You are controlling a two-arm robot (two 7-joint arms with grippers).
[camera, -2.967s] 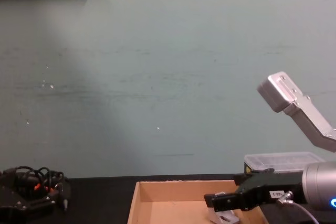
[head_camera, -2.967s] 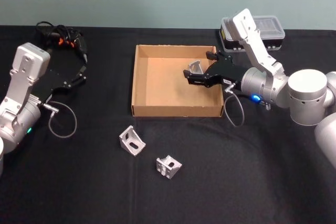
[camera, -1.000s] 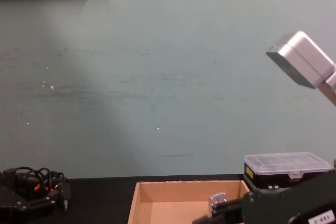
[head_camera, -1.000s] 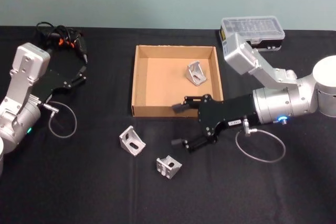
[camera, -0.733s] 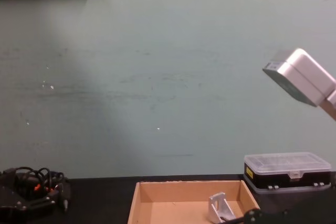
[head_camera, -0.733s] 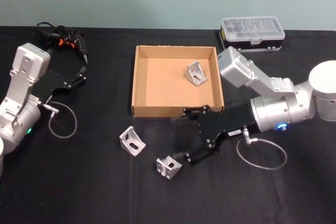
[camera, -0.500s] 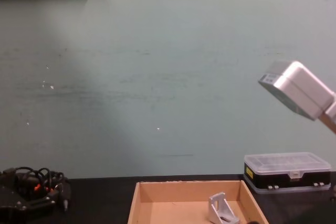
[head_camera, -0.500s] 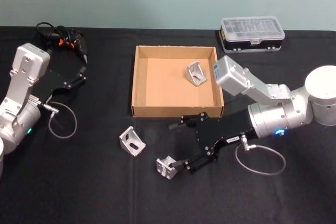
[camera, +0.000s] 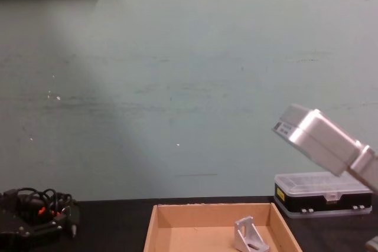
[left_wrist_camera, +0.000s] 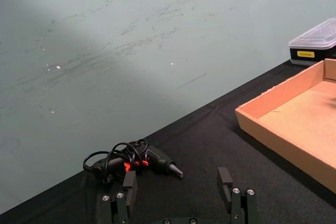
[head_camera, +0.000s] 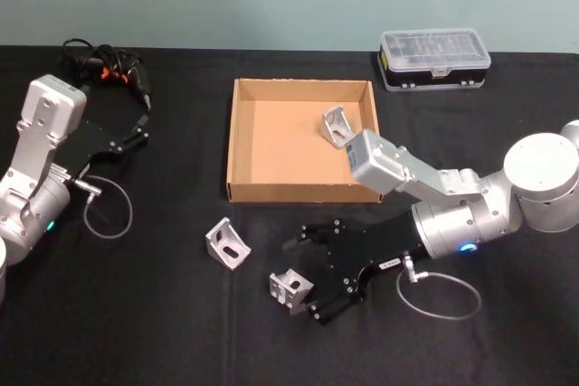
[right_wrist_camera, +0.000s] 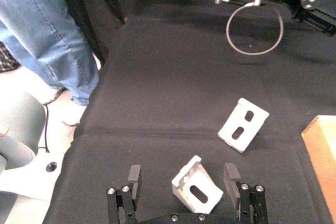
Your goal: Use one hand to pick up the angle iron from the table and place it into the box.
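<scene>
My right gripper [head_camera: 306, 279] is low over the black table [head_camera: 145, 314], open, with its fingers on either side of a silver angle iron [head_camera: 290, 288]. In the right wrist view that angle iron [right_wrist_camera: 197, 188] lies between the two spread fingertips of the right gripper [right_wrist_camera: 182, 179], apart from both. A second angle iron [head_camera: 228, 242] lies to its left. The tan box [head_camera: 237, 146] behind them holds a third angle iron [head_camera: 336, 126] at its far right corner. My left gripper [head_camera: 141, 128] rests open at the far left.
A black case with a clear lid [head_camera: 436, 58] stands behind the box on the right. A corded glue gun lies at the back left. A person's legs in jeans [right_wrist_camera: 47, 30] stand beyond the table's edge.
My right gripper left one angle iron in the box, then swung out over the front wall and over the table. It now straddles the nearer angle iron. The left arm stayed still.
</scene>
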